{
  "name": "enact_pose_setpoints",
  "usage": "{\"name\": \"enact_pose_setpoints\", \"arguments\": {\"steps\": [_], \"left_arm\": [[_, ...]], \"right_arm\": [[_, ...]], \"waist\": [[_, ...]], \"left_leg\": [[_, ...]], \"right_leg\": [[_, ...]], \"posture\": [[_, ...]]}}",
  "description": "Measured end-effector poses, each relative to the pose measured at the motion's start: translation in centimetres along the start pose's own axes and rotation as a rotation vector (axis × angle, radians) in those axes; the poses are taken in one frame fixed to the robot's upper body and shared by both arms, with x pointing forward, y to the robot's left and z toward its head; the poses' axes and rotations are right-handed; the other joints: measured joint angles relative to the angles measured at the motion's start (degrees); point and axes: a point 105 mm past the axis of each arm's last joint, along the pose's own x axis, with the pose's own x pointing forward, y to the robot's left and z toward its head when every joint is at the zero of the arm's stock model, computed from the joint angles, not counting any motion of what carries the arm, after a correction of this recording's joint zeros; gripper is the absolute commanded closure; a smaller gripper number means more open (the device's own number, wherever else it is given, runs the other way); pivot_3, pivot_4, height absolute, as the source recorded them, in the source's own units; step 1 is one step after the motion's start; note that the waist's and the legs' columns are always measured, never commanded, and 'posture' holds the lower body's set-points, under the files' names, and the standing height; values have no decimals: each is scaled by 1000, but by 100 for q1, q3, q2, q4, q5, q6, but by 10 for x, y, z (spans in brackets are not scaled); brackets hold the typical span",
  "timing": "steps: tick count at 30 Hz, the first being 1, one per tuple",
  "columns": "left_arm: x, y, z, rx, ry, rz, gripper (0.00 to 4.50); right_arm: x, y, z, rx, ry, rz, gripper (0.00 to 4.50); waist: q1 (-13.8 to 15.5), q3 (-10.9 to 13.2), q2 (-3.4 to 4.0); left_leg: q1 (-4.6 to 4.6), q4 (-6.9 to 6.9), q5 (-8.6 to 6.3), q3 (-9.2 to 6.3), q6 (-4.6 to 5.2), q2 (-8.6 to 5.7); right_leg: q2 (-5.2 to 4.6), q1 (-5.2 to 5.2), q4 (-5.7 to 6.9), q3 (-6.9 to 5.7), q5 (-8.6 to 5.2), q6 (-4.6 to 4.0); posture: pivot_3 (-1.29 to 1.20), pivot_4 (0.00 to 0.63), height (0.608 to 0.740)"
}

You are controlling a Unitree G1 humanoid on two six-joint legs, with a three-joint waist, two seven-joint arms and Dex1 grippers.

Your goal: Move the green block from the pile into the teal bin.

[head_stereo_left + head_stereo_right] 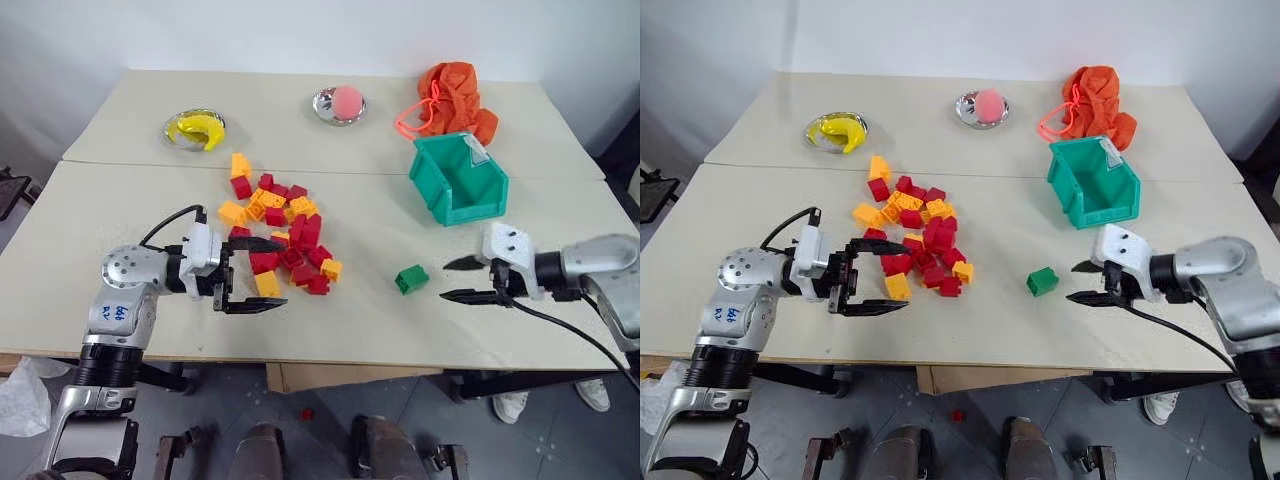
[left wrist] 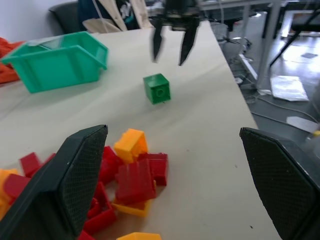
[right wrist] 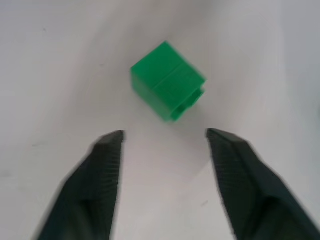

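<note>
The green block [image 1: 411, 278] lies alone on the worktop [image 1: 560, 210], just ahead of the right tool [image 1: 470, 279], whose fingers are spread and empty. The left tool [image 1: 255, 275], also spread, sits beside the pile [image 1: 280, 235]. The block appears light, rigid and smooth-sided: grip two opposite flat faces. The teal bin [image 1: 458, 178], beyond the right tool, looks empty.

Beige table [image 1: 560, 215], brick pile [image 1: 280, 235], green block [image 1: 411, 278], teal bin [image 1: 458, 178]

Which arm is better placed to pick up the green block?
Right. The right gripper is open, aimed at the green block lying apart from the pile; the left gripper hangs by the pile.
</note>
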Motion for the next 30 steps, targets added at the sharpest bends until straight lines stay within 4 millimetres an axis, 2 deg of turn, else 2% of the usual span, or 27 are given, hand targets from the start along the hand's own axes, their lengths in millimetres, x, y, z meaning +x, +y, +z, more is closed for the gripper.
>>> {"name": "enact_pose_setpoints", "arguments": {"steps": [4, 6, 11, 14, 18, 22, 26, 28, 30], "left_arm": [[1, 0, -1, 0, 1, -6, 0], [1, 0, -1, 0, 5, -4, 0], [1, -1, -1, 0, 5, -5, 0], [1, -1, -2, -2, 7, -3, 0], [0, -3, -3, -10, 13, -1, 0], [-1, -2, -4, -14, 14, 10, 0], [8, 4, -2, -39, -54, 76, 0], [15, 12, 2, -50, -109, 141, 0], [19, 24, 9, -43, -158, 232, 0]], "right_arm": [[22, -5, 6, -125, 32, 85, 1004], [34, -13, 12, -185, 54, 108, 1004], [51, -24, 23, -281, 66, 160, 1004], [59, -21, 18, -279, 79, 216, 1588], [58, -17, 15, -263, 82, 264, 2962], [57, -16, 15, -230, 71, 261, 2987], [47, -23, 20, -78, -71, 126, 2987], [34, -36, 25, 22, -163, -13, 2987], [13, -61, 25, 163, -228, -219, 2987]], "waist": [[-6, 0, 0], [-10, 0, 1], [-21, 0, 1], [-8, 1, 1], [-16, 1, 2], [-18, 1, 2], [24, 1, 2], [39, 1, 2], [35, 1, 2]], "left_leg": [[-5, 1, -1, 5, 0, 0], [-7, 4, -1, 10, 0, 0], [-7, -1, -1, 11, 0, 2], [-8, -1, -1, 12, 0, 1], [-7, 0, -1, 13, 0, 2], [-7, 0, -2, 13, -1, 2], [-11, 3, -3, 14, -1, 1], [-13, 8, -3, 13, 0, 1], [-13, 10, -4, 13, 0, 1]], "right_leg": [[-1, -7, 0, 1, 1, 2], [-2, -8, 0, 2, 2, 3], [-1, -11, 2, 2, 2, 3], [-1, -11, 1, 2, 2, 4], [-1, -11, 2, 2, 2, 4], [-1, -12, 3, 2, 2, 4], [-2, -12, 2, 2, 3, 5], [-3, -12, 4, 2, 4, 6], [-4, -12, 4, 2, 5, 7]], "posture": [[0, 150, 740], [0, 150, 740], [0, 150, 740], [0, 150, 740], [0, 150, 740], [0, 150, 740], [0, 150, 740], [0, 150, 740], [0, 150, 740]]}}
